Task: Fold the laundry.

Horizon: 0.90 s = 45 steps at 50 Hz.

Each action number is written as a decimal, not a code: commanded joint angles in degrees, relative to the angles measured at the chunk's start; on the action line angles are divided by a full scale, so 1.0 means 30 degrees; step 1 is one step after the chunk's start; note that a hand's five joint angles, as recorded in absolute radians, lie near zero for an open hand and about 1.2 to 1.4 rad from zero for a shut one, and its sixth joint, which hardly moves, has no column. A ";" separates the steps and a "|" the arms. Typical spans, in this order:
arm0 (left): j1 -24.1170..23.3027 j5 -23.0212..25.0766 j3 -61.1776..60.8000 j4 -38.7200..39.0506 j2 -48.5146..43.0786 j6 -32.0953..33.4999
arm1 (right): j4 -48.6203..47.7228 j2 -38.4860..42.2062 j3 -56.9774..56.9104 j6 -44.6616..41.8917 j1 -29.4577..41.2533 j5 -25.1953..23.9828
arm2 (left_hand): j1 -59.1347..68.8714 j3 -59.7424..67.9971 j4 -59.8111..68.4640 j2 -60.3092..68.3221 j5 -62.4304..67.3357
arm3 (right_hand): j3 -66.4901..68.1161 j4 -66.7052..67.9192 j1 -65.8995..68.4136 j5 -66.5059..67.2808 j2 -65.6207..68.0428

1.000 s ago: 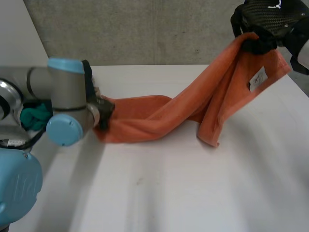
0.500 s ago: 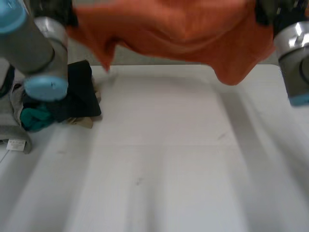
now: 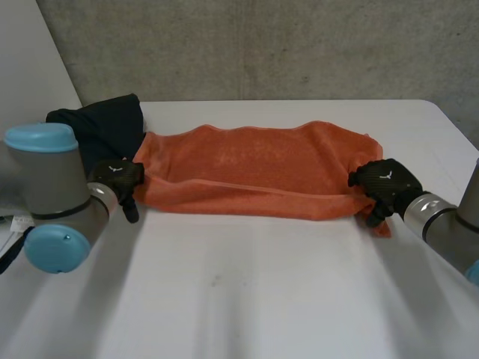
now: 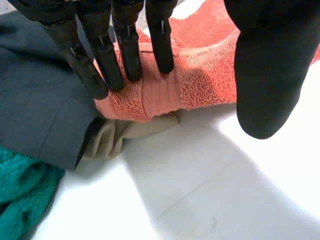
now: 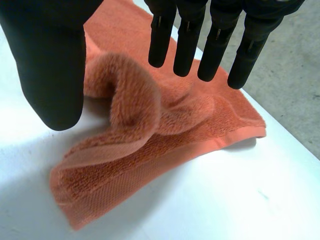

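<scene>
Both with fingers apart, left hand (image 3: 116, 179) and right hand (image 3: 383, 183) sit at opposite ends of the orange towel (image 3: 254, 164), mid-frame.

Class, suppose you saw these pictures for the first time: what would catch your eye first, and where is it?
The orange towel, spread lengthwise across the white table. The black left hand and right hand sit at its opposite ends, fingers straight. A dark garment lies piled beside the left hand.

The orange towel (image 3: 254, 168) is fuzzy terry cloth; the white table (image 3: 262, 299) looks smooth and matt.
</scene>
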 commanded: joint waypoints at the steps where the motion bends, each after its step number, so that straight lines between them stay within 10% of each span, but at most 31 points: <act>1: 0.0577 0.0054 0.0436 -0.1642 0.1496 0.0195 | 0.2143 -0.2482 -0.0384 0.0628 -0.0143 0.0414 | -0.0795 -0.1365 -0.1161 -0.1306 -0.1120 | -0.0824 -0.0875 -0.0922 -0.0399 -0.0811; 29: 0.1076 0.1990 0.7760 -0.5099 -0.2483 0.3182 | 0.4315 -0.0467 -0.1234 0.9241 -0.1433 0.1676 | -0.0800 -0.1371 -0.1167 -0.1312 -0.1126 | 0.0013 -0.0037 -0.0084 0.0438 0.0027; 42: 0.0871 0.1696 0.8494 -0.4925 -0.3570 0.4004 | 0.4081 0.0968 -0.1819 0.9798 -0.0613 0.2465 | 1.7577 1.7007 1.7211 1.7066 1.7252 | 0.2137 0.2087 0.2040 0.2562 0.2151; 45: 0.0870 0.1462 0.8377 -0.4836 -0.3307 0.3887 | 0.3964 0.1262 -0.2141 1.0033 -0.0495 0.3080 | 1.7587 1.7017 1.7221 1.7076 1.7262 | 1.2474 1.2424 1.2376 1.2899 1.2488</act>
